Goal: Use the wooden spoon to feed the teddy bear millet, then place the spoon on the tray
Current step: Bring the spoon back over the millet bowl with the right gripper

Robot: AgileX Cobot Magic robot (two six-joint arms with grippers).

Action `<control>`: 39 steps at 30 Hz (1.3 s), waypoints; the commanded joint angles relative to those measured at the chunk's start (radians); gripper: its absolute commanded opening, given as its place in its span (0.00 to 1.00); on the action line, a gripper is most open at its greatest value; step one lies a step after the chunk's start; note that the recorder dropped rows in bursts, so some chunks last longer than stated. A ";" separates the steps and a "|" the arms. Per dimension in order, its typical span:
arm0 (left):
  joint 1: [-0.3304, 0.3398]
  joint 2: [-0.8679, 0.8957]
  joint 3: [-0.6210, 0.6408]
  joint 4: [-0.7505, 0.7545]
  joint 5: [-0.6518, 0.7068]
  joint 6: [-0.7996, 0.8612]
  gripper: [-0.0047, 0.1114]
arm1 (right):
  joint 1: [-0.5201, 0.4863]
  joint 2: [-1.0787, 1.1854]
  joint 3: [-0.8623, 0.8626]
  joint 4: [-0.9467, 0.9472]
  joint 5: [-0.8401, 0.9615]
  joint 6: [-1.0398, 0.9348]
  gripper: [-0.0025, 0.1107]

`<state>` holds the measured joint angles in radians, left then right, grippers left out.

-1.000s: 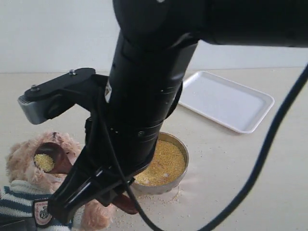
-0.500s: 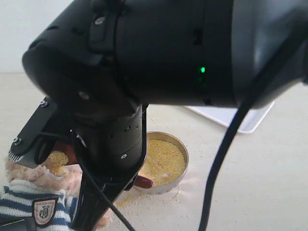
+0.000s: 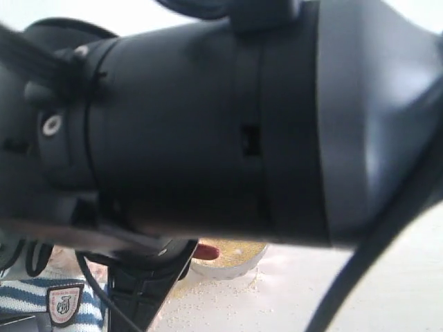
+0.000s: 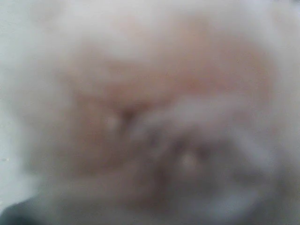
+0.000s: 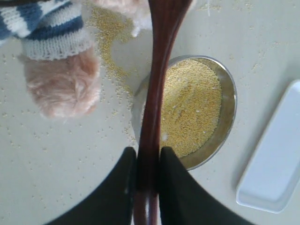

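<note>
Beige tabletop (image 5: 56, 187) strewn with loose grains carries the steel bowl (image 5: 231, 117) of millet (image 5: 192, 105). Beside the bowl, the right gripper (image 5: 148, 157) pinches the wooden spoon (image 5: 157, 70) by its handle, which crosses the bowl's rim toward the teddy bear (image 5: 61, 84). On the bowl's far side lies the tray (image 5: 276, 159). The left wrist view is only blurred fur, probably the bear's, so I cannot tell the left gripper's state.

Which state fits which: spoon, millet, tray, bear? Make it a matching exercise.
Things:
1. spoon
2. millet
3. tray
4. bear

States:
A. mostly in the steel bowl
B. wears a striped sweater
C. handle clamped in the right tool
D. white, lying apart from the bowl

Pairs: 1-C, 2-A, 3-D, 4-B
</note>
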<state>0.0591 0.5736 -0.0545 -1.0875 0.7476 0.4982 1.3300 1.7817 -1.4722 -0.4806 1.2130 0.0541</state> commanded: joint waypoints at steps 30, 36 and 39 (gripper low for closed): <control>0.001 -0.008 0.001 -0.023 0.002 0.003 0.08 | -0.275 -0.149 0.285 -0.054 0.008 0.039 0.05; 0.001 -0.008 0.001 -0.023 0.002 0.003 0.08 | -0.241 -0.020 0.285 -0.177 0.008 0.023 0.05; 0.001 -0.008 0.001 -0.023 0.002 0.003 0.08 | -0.217 0.012 0.285 -0.267 0.008 0.027 0.05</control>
<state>0.0591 0.5736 -0.0545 -1.0875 0.7476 0.4982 1.0958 1.7803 -1.1870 -0.6716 1.2210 0.0827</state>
